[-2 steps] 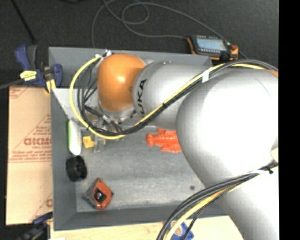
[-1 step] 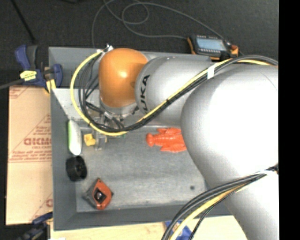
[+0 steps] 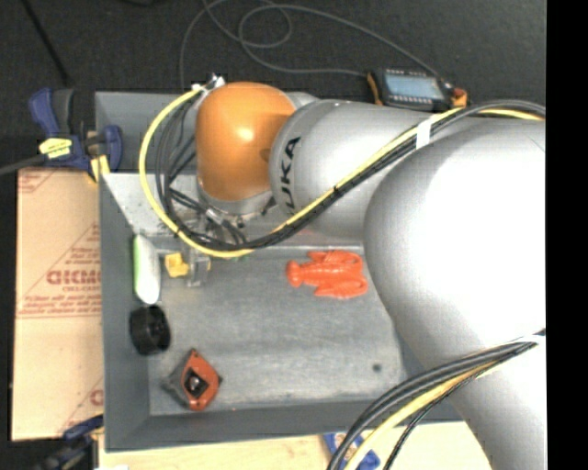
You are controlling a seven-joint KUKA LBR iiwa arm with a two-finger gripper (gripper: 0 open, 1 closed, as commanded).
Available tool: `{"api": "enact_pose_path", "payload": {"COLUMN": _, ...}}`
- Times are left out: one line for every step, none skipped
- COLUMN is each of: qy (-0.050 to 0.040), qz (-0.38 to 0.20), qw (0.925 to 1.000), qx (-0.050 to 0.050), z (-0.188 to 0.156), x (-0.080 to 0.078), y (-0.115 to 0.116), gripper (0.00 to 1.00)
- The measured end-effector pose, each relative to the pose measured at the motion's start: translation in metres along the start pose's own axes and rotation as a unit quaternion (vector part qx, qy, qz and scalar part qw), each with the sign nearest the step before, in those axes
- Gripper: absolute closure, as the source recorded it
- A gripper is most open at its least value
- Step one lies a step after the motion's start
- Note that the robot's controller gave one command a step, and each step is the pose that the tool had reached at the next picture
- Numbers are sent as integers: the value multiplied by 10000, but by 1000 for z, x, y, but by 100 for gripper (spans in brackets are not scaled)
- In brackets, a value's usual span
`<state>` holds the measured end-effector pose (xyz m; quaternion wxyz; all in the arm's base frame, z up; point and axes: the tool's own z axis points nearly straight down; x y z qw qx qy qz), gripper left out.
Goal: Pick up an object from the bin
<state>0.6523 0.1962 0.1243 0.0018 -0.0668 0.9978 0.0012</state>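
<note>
The arm (image 3: 441, 229) covers the whole right side of the bin (image 3: 276, 349) and much of its back wall, so whatever lies there is hidden. Its orange cover (image 3: 234, 138) and a loop of yellow and black cables (image 3: 158, 188) hang over the far left corner and block most of the tool beneath. Only a short grey metal part of the fingers (image 3: 196, 269) pokes out below the cover, low over the bin floor. I cannot tell whether they are spread or pressed together.

Just left of that metal part lies a small yellow piece (image 3: 175, 265). It is too small to name, and I cannot tell whether it touches the metal. Beside it, along the left wall, lies a white tube with a green end (image 3: 145, 271). A black round thing (image 3: 148, 330) sits nearer the front, and an orange and black boxy thing (image 3: 195, 378) lies in the front left corner. A red-orange toy lobster (image 3: 328, 274) lies mid-floor, well apart from the rest, its right end near the edge of the arm.

The bin floor is bare, scuffed grey metal. Behind the bin the ground is dark. Thin wires (image 3: 248, 27) curl behind it, and a handheld device with a small screen (image 3: 413, 89) lies there too.
</note>
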Motion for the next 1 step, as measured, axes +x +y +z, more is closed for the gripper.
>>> {"api": "enact_pose_path", "payload": {"qy": -27, "qz": 0, "qw": 10000, "qx": -4, "z": -10, "x": -1, "y": 0, "gripper": 100}}
